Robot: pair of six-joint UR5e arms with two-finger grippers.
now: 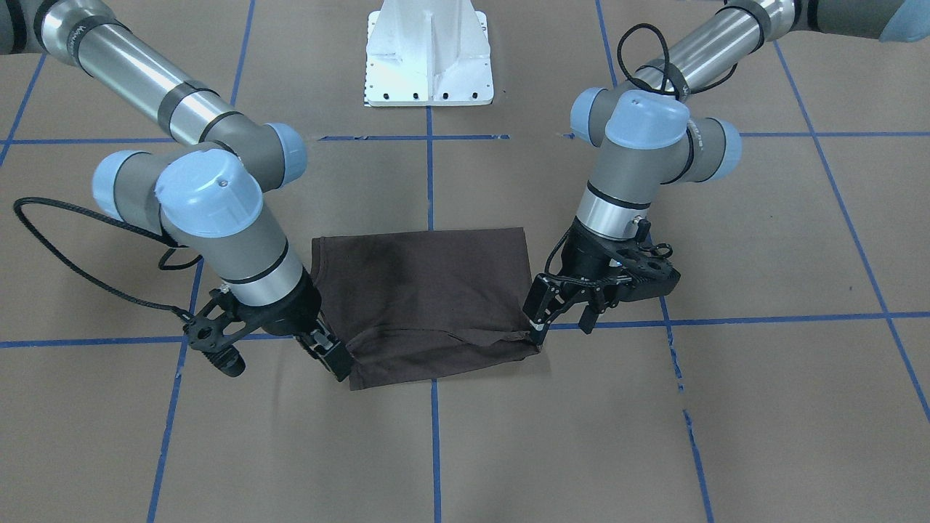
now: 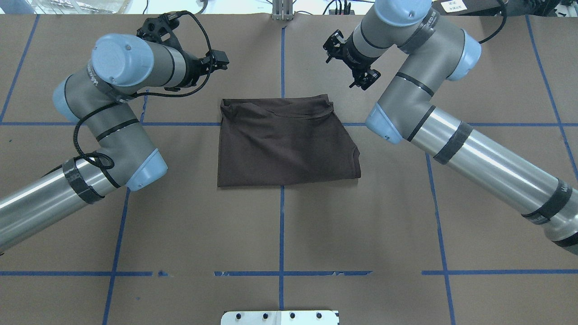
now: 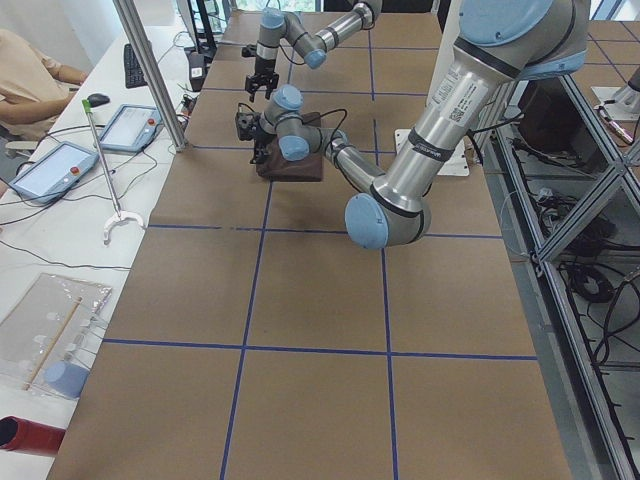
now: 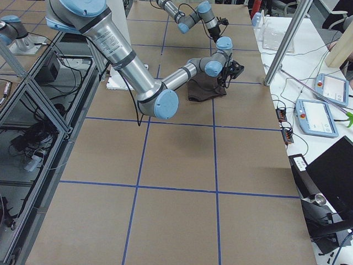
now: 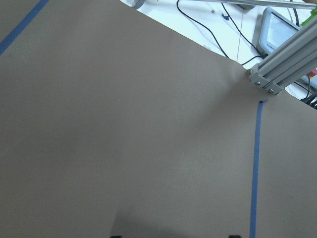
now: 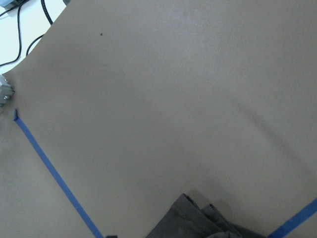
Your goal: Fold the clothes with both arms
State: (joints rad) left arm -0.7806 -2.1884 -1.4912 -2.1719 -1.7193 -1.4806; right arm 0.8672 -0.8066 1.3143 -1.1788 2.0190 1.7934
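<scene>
The folded shirt (image 2: 284, 144) lay on the table (image 2: 180, 225), long axis left-to-right; my left hand (image 1: 563, 319) and right hand (image 1: 334, 359) gaped empty beside its far corners.

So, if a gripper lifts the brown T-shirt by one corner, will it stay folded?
Probably not. The T-shirt lies limp with soft wrinkles and a rumpled edge, so it likely drapes and unfolds. It looks thin, so probably light.
</scene>
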